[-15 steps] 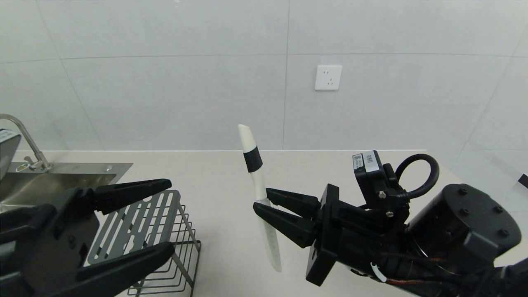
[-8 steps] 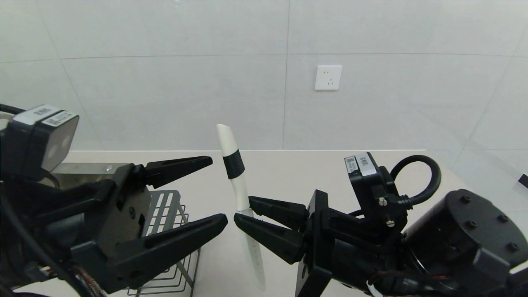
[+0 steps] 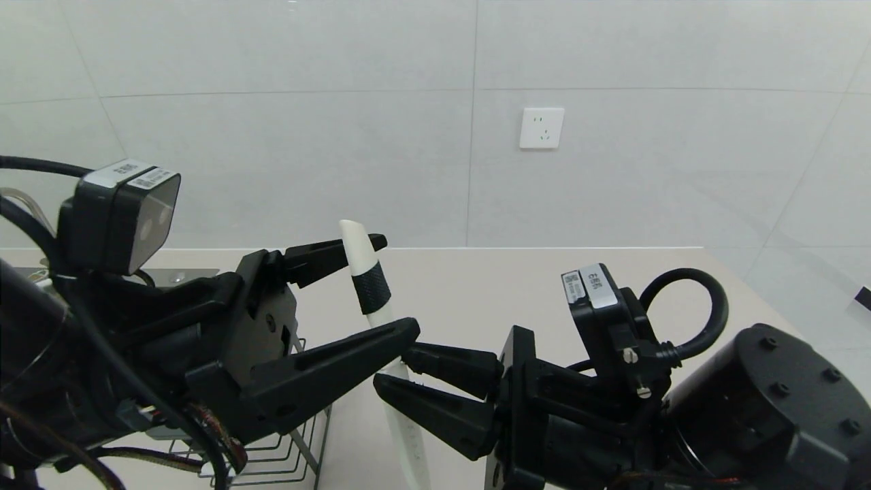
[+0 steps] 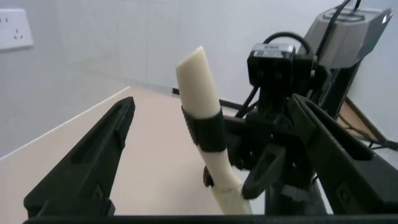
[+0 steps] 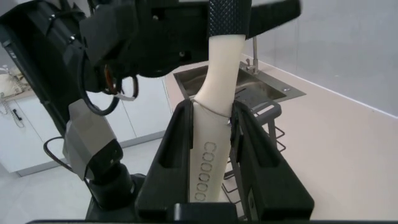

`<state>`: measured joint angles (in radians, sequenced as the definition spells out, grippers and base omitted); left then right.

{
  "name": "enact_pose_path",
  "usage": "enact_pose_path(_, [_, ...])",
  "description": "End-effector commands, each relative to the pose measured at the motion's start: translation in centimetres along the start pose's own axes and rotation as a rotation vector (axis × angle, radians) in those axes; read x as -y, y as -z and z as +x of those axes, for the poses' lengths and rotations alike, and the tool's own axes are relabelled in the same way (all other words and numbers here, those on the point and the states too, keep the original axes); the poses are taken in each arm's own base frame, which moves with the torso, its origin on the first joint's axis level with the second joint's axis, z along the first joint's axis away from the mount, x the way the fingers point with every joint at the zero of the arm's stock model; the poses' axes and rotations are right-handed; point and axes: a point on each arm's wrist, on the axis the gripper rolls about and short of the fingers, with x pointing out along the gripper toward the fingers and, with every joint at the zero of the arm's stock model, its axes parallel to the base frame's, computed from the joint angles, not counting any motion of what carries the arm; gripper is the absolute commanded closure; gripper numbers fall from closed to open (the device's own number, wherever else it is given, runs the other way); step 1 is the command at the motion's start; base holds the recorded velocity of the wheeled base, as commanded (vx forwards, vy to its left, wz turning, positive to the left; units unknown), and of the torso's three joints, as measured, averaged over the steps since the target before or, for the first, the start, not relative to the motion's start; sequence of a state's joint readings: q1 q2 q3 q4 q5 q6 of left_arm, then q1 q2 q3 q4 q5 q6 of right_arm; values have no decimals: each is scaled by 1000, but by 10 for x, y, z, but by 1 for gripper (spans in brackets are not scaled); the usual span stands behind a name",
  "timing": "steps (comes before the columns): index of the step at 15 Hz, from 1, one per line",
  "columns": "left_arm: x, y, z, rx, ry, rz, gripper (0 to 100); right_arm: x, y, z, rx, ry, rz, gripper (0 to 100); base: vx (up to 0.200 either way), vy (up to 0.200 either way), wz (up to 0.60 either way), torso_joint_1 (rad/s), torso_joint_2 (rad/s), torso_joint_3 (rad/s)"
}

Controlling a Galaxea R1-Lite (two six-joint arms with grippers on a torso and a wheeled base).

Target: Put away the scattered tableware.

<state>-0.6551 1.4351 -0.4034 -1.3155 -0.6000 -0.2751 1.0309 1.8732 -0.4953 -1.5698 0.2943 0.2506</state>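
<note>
Knife [image 3: 371, 289] tip beyond the bottom edge; rack [image 3: 309, 435] mostly behind left gripper [image 3: 396, 283].

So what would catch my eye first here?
A white knife stands nearly upright in mid-air above the counter, pinched near its middle by the right gripper. The left gripper is open, with one finger on either side of the knife's black-banded handle.

Black wedge fingers [image 3: 326, 367], looped cable [image 3: 684, 273]; barcode-labelled cameras [image 3: 122, 218]

my left gripper [image 3: 400, 282] stands spread with room either side of the knife [image 3: 355, 245], while my right gripper [image 3: 393, 369], clamped on it just below, and the wire rack [image 3: 299, 435] underneath block the way down.
</note>
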Motion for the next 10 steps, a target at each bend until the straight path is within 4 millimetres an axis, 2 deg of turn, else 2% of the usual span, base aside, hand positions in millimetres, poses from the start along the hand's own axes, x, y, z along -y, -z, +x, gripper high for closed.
enact_pose_path(1, [-3,5,2,-14,-3,-28,0,-1,0,0,-1,-3,-2,100,0,0,0,0,0,0])
enact_pose_path(10, [-10,3,17,-3,10,-52,0,10,-2,-4,4,38,-14,100,0,0,0,0,0,0])
